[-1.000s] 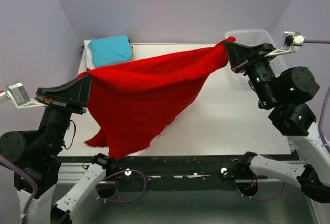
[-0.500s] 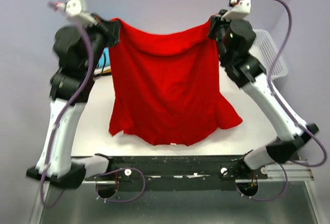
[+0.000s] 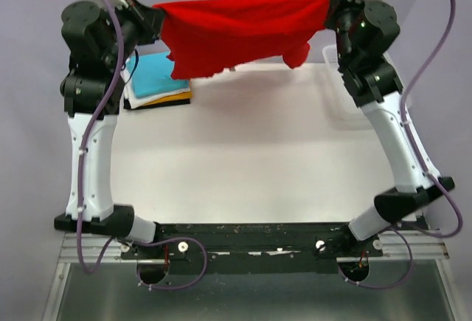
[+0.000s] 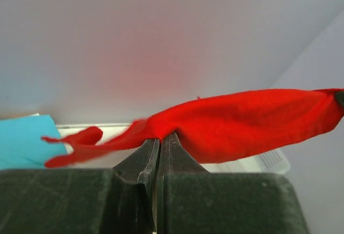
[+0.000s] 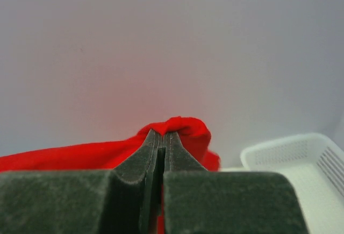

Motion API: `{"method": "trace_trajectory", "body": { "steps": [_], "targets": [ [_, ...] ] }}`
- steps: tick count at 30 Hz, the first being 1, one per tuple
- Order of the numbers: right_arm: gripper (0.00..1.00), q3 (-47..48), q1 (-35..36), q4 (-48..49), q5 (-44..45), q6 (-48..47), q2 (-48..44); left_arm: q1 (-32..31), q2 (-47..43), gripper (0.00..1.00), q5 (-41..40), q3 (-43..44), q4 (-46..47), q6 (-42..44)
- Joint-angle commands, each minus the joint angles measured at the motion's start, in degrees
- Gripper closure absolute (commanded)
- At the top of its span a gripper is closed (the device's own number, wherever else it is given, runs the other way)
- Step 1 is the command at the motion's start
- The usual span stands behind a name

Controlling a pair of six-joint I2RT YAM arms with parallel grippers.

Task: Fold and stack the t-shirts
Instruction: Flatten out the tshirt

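A bright red t-shirt (image 3: 240, 29) is stretched in the air between both raised arms, high above the far end of the table, its loose part swung toward the back wall. My left gripper (image 3: 157, 20) is shut on its left corner, and in the left wrist view the cloth (image 4: 242, 123) runs off to the right from the pinched tips (image 4: 161, 136). My right gripper (image 3: 332, 5) is shut on the other corner, a red bunch (image 5: 180, 126) over the tips (image 5: 163, 133). A folded stack with a teal shirt (image 3: 158, 74) on top, white and orange below, lies at the back left.
A white lattice basket (image 5: 301, 161) stands at the table's back right, mostly hidden behind the right arm in the top view. The white table top (image 3: 243, 159) lies below the arms, its dark front rail (image 3: 243, 232) between the two bases.
Both arms, already high, moved toward the back. The red shirt went from held up aslant between the grippers to hanging flat, then swung up and away toward the wall.
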Motion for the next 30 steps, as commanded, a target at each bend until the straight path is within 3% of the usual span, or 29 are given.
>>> {"method": "trace_trajectory", "body": {
  "steps": [1, 9, 12, 15, 17, 18, 19, 22, 25, 26, 28, 30],
  "targets": [
    [0.99, -18.57, -0.24, -1.57, -0.36, 2.21, -12.06, -0.07, -12.21, 1.00, 7.53, -21.57, 5.55, -0.78],
    [0.99, -53.74, -0.23, -13.02, -7.64, 20.97, -30.98, -8.20, -35.26, 1.00, 4.65, -78.68, 16.64, -12.76],
    [0.99, -61.79, -0.22, -20.63, -6.07, 29.39, -33.29, -14.26, -40.57, 1.00, 1.39, -93.04, 16.78, -19.81],
    [0.99, -69.32, -0.22, -26.16, -3.22, 35.45, -34.50, -17.39, -44.86, 1.00, 3.84, -104.39, 18.77, -27.14],
    [0.96, -73.61, -0.21, -28.49, -1.06, 40.27, -34.13, -18.61, -48.07, 0.82, 4.47, -107.49, 18.84, -29.04],
    [0.88, -75.67, -0.21, -28.77, -0.75, 41.33, -33.74, -19.14, -49.46, 0.78, 3.49, -107.64, 16.86, -28.92],
    [0.75, -77.15, -0.21, -29.16, -0.16, 42.53, -33.15, -19.91, -51.13, 0.64, 2.64, -107.60, 14.72, -28.73],
    [0.32, -77.88, -0.21, -33.16, 3.19, 45.54, -30.99, -21.37, -55.96, 0.02, 2.68, -107.02, 8.54, -27.40],
    [0.05, -74.15, -0.16, -39.52, 9.21, 48.09, -30.20, -22.11, -60.82, 0.01, 2.45, -103.77, 3.20, -25.06],
    [0.00, -72.60, -0.20, -40.77, 10.29, 48.38, -30.60, -22.13, -61.85, 0.02, 1.64, -102.04, 2.27, -24.34],
    [0.00, -70.12, -0.13, -40.73, 10.24, 47.03, -32.12, -22.22, -62.63, 0.02, -0.96, -99.21, 3.28, -22.34],
    [0.00, -70.13, -0.17, -34.55, 5.99, 42.37, -34.62, -22.14, -60.00, 0.01, -2.55, -96.89, 7.27, -20.79]
  ]
}}
